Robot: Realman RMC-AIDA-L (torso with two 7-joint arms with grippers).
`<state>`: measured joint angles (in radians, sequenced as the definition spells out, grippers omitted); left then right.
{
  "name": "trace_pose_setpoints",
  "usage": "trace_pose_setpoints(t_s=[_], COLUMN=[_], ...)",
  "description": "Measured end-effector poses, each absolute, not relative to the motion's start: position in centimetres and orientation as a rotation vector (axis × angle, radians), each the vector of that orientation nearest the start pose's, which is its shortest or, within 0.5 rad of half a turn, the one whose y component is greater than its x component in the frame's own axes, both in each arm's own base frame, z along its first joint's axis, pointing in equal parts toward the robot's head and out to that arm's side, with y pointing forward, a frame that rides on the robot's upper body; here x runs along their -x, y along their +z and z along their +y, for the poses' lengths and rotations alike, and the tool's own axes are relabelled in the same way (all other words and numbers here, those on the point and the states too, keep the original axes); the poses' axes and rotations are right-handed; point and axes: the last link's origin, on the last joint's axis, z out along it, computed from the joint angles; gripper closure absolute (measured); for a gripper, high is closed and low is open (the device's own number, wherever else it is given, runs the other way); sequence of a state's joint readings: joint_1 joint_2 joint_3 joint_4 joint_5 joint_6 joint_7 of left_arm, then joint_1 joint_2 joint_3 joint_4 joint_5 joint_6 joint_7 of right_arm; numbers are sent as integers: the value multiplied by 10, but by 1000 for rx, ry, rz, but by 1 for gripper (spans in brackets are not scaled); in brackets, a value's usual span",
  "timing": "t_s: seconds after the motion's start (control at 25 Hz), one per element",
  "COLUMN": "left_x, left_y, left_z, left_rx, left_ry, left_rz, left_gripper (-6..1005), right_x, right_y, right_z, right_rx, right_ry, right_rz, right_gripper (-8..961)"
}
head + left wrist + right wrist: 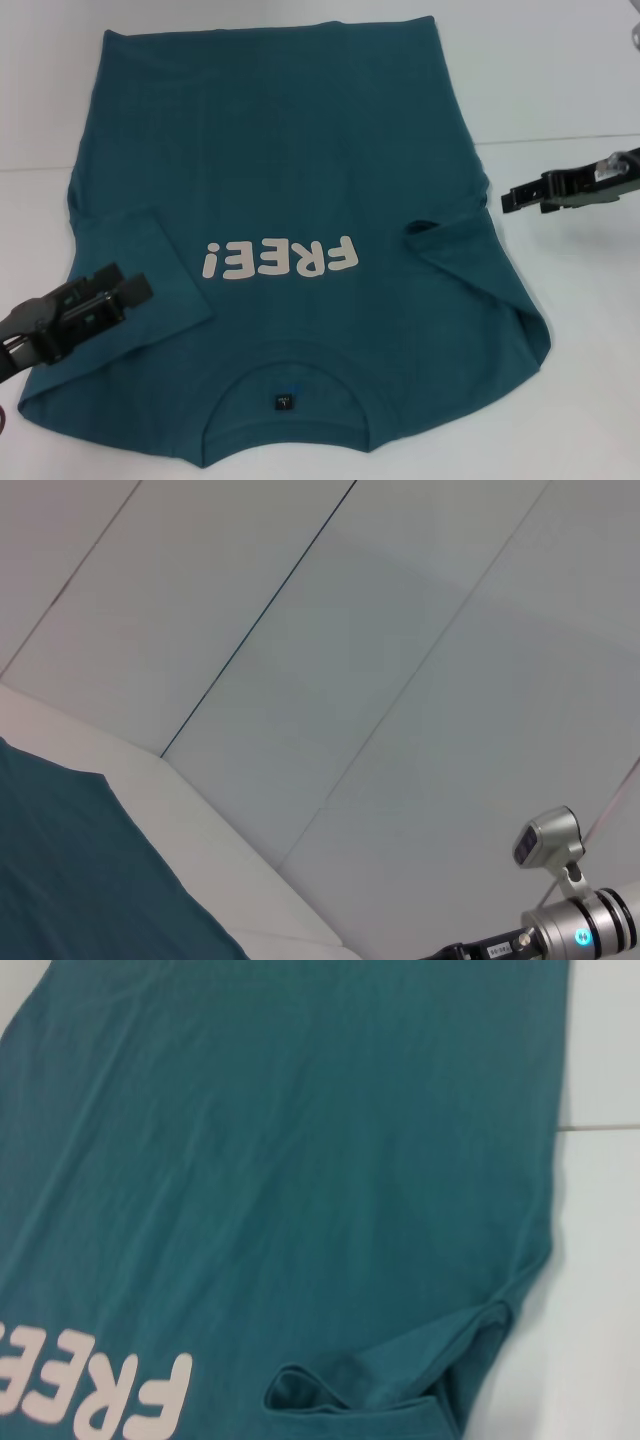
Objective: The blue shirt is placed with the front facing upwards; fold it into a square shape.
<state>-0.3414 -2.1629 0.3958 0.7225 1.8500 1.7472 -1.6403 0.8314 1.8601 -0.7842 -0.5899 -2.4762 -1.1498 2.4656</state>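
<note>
the blue shirt [300, 200] lies face up across the frame's centre, both sleeves folded inward. the left gripper [120, 285] hovers lower left, jaws open and empty; the right gripper [508, 198] at right edge looks open, holding nothing

My left gripper [125, 285] sits low at my near left, arm angled inward, fingers wide apart with nothing between them. My right gripper [512, 198] hangs farther out on my right, wrist tilted down, tips pointing across toward the left one, also empty.
</note>
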Motion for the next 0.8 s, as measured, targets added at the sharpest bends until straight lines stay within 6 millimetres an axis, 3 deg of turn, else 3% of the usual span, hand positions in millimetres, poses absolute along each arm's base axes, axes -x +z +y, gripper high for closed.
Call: trace_pose_setpoints(t_s=[0.4,0.8], left_x=[291,291], left_y=[33,33], left_z=[276,276], left_rx=[2277,2275], left_ry=[-1231,-1231], left_rz=[-1103,-1105], left_gripper=[111,111], right_x=[-268,-260], right_y=[38,18], right_z=[453,457], right_rx=[2118,2129], right_ry=[-11,-29], right_rz=[1293,1238], right_gripper=[266,267])
